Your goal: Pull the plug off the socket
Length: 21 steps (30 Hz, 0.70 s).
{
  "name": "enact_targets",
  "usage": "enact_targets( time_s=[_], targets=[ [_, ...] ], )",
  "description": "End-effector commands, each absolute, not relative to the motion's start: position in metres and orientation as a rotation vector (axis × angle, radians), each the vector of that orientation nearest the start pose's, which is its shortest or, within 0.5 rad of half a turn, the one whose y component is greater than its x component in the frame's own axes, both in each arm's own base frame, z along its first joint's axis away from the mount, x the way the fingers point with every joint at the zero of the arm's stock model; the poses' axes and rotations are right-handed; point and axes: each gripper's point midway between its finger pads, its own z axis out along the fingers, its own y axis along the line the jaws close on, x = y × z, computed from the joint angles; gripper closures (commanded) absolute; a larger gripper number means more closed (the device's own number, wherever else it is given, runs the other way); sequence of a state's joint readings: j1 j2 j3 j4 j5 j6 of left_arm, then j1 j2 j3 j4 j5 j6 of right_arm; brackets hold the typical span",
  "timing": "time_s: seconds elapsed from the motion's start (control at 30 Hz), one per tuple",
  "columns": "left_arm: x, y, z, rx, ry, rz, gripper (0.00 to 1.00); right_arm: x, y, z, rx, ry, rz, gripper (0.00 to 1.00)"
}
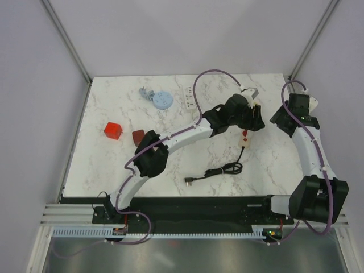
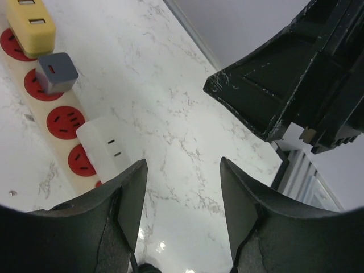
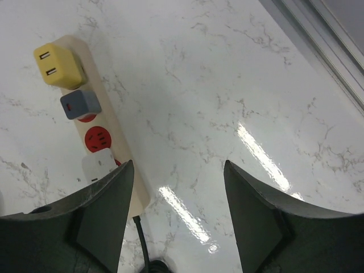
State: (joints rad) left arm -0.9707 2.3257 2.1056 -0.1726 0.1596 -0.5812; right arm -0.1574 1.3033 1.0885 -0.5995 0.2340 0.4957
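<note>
A cream power strip (image 3: 116,145) with red sockets lies on the marble table. It carries a yellow plug (image 3: 57,65), a grey plug (image 3: 79,104) and a white plug (image 3: 99,166). The left wrist view shows the same strip (image 2: 57,145), with the yellow plug (image 2: 31,23), grey plug (image 2: 56,72) and white plug (image 2: 105,145). My left gripper (image 2: 182,170) is open and empty, just right of the white plug and above the table. My right gripper (image 3: 179,170) is open and empty, right of the strip. From above, the left gripper (image 1: 255,116) covers most of the strip (image 1: 245,139).
The strip's black cable (image 1: 224,169) coils toward the table front. A red cube (image 1: 113,130), a brown block (image 1: 138,137), a blue round object (image 1: 161,100) and a white adapter (image 1: 189,98) lie at the left and back. The right gripper (image 1: 280,119) hangs close to the left one.
</note>
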Motion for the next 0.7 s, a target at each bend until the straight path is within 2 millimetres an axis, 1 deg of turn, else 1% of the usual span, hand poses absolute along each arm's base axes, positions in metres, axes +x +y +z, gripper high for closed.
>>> enact_targets(
  time_s=[0.0,0.07,0.1,0.2,0.23,0.43,0.5,0.53,0.57,0.6,0.63,0.67],
  targets=[
    [0.355,-0.581,0.165,0.519,2.04,-0.899,0.38,0.33,-0.079,0.169,0.9,2.173,-0.09,0.28],
    [0.358,-0.583,0.161,0.5,2.039,-0.87,0.37,0.331,-0.078,0.167,0.897,2.18,-0.076,0.28],
    [0.361,-0.582,0.155,0.483,2.044,-0.84,0.36,0.33,-0.077,0.164,0.9,2.188,-0.072,0.28],
    [0.365,-0.578,0.145,0.461,2.054,-0.771,0.33,0.327,-0.08,0.159,0.906,2.192,-0.081,0.28],
    [0.365,-0.577,0.144,0.459,2.056,-0.765,0.3,0.328,-0.081,0.159,0.908,2.187,-0.081,0.28],
    [0.372,-0.574,0.14,0.43,2.086,-0.731,0.27,0.331,-0.074,0.14,0.916,2.233,-0.01,0.28],
    [0.371,-0.575,0.136,0.446,2.099,-0.746,0.27,0.333,-0.071,0.138,0.912,2.234,0.022,0.28],
    [0.372,-0.579,0.137,0.453,2.098,-0.766,0.28,0.334,-0.07,0.137,0.909,2.235,0.027,0.28],
    [0.369,-0.579,0.131,0.469,2.121,-0.768,0.3,0.335,-0.069,0.137,0.906,2.236,0.034,0.28],
    [0.37,-0.581,0.135,0.466,2.116,-0.78,0.34,0.336,-0.07,0.138,0.9,2.232,0.039,0.28],
    [0.371,-0.581,0.129,0.467,2.128,-0.779,0.36,0.337,-0.069,0.138,0.901,2.232,0.046,0.28],
    [0.37,-0.582,0.127,0.471,2.133,-0.784,0.37,0.337,-0.068,0.139,0.895,2.234,0.052,0.28]
  ],
)
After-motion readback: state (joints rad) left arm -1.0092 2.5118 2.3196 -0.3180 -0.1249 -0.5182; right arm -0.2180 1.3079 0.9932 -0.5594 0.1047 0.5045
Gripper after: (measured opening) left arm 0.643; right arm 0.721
